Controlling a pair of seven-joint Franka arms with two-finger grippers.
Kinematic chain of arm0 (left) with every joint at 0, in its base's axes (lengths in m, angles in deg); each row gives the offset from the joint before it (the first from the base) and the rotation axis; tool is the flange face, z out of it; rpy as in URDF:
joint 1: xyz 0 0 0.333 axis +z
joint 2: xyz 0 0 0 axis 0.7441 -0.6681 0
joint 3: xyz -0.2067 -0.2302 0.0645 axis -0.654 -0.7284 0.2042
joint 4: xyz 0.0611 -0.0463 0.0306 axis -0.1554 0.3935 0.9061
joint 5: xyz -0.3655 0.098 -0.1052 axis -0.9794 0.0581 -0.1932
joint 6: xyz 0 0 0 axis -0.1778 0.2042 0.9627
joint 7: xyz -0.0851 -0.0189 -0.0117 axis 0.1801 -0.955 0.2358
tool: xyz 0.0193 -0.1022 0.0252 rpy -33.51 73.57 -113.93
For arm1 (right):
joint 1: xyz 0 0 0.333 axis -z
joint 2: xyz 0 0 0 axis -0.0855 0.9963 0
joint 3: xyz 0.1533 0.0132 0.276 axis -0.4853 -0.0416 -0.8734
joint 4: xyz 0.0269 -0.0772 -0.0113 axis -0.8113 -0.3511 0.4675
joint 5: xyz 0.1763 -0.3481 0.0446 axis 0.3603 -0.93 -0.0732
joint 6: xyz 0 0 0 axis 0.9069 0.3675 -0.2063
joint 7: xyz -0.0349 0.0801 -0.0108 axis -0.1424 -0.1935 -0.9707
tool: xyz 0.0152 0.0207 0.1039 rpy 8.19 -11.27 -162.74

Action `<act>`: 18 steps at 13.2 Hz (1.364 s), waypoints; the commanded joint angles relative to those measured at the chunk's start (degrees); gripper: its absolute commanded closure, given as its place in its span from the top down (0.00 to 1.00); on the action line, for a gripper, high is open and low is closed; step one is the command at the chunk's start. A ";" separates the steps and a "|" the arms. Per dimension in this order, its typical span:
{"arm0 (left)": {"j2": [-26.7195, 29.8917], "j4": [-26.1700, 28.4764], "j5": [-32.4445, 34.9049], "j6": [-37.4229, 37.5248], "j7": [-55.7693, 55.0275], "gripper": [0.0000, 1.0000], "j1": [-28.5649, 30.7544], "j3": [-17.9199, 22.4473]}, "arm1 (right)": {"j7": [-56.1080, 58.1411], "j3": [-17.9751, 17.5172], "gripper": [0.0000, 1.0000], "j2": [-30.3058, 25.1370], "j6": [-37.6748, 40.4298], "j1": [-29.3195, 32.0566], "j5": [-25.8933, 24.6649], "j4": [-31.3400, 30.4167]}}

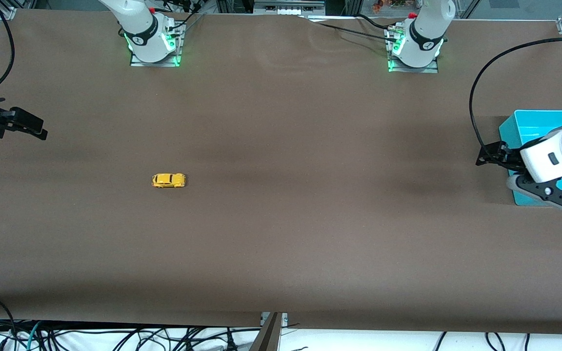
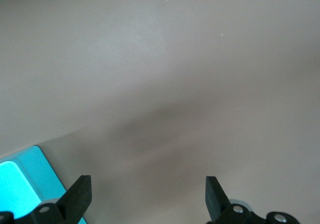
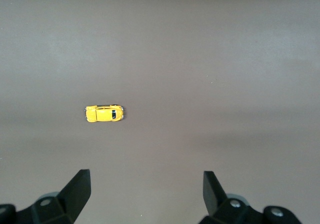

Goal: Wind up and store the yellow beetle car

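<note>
The yellow beetle car (image 1: 169,180) stands alone on the brown table, toward the right arm's end; it also shows in the right wrist view (image 3: 104,113). My right gripper (image 1: 30,126) is open and empty, up in the air at the right arm's end of the table, well away from the car. In the right wrist view my right gripper (image 3: 146,189) has its jaws wide apart. My left gripper (image 1: 490,155) is open and empty beside a blue box (image 1: 534,127) at the left arm's end. In the left wrist view my left gripper (image 2: 148,194) is over bare table.
The blue box stands at the left arm's end of the table, and its corner shows in the left wrist view (image 2: 30,179). A black cable (image 1: 476,97) arcs above the table near it. The two arm bases (image 1: 151,41) stand along the table edge farthest from the front camera.
</note>
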State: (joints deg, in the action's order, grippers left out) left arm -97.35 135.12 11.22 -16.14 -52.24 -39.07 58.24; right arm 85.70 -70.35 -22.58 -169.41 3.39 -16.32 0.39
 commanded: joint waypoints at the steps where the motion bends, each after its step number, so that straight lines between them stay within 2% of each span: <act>1: -0.47 -2.71 1.24 0.83 -0.18 1.00 0.91 0.55 | -0.18 -0.82 0.99 -0.07 0.05 0.64 -0.40 0.21; 5: -0.47 -4.92 1.77 0.92 -0.61 1.00 0.83 0.56 | -0.18 -0.82 0.99 0.11 0.05 0.64 -0.40 0.21; 8: 1.63 -3.34 9.84 0.48 -1.57 1.00 0.13 -0.49 | -0.18 -0.82 0.99 0.11 -0.12 0.64 -0.40 0.21; 16: 5.07 -1.84 8.99 0.74 -2.55 1.00 0.74 -0.85 | -0.27 -1.08 0.99 0.11 -0.21 0.28 -0.05 0.21; 18: 5.68 -1.32 7.41 0.21 -2.55 1.00 0.74 -0.41 | -0.36 -1.52 0.99 0.11 0.05 -1.46 0.04 0.13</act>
State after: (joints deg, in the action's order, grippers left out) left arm -93.50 131.73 19.37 -15.54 -54.30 -38.65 57.68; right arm 85.71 -71.04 -22.31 -169.51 3.12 -16.28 0.39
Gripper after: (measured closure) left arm 0.000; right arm 0.004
